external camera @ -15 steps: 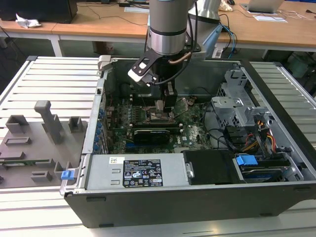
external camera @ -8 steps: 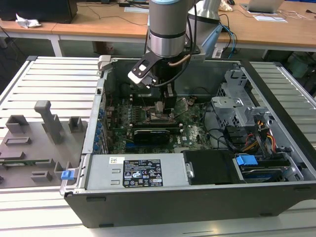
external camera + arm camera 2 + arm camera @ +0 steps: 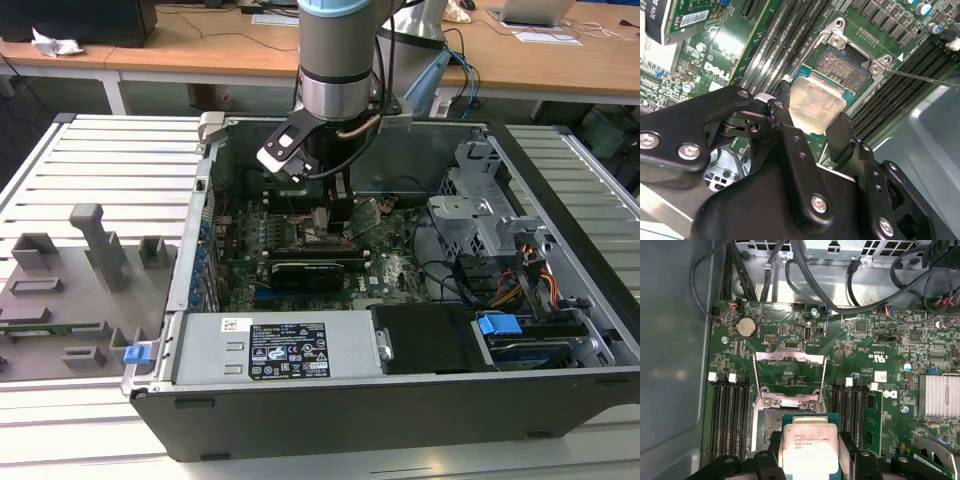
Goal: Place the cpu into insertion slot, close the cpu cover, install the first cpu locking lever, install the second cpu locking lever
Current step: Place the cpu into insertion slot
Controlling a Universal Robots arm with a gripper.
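Case [image 3: 400, 410]: open-sided, lying on slatted bench [image 3: 110, 150].
Board [image 3: 875, 347]: green, mounted inside case.
Claw [image 3: 812, 112]: clamped on cpu [image 3: 809, 442] by two opposite edges.
Cover [image 3: 790, 357]: swung open, standing beside socket [image 3: 847, 67].
Cpu: in claw, over socket, metal top up; contact with socket cannot be told.

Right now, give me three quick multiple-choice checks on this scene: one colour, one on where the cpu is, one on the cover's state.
1. The motherboard is:
A) blue B) green C) red
2. The cpu is:
A) in the gripper, over the socket
B) seated in the socket
C) lying flat on the motherboard
3. The cpu cover is:
A) shut B) open C) bent in half

Key:
1 B: the board shows green in all views.
2 A: the fingers clamp the chip above the socket's bare contacts.
3 B: the frame is swung back off the socket.
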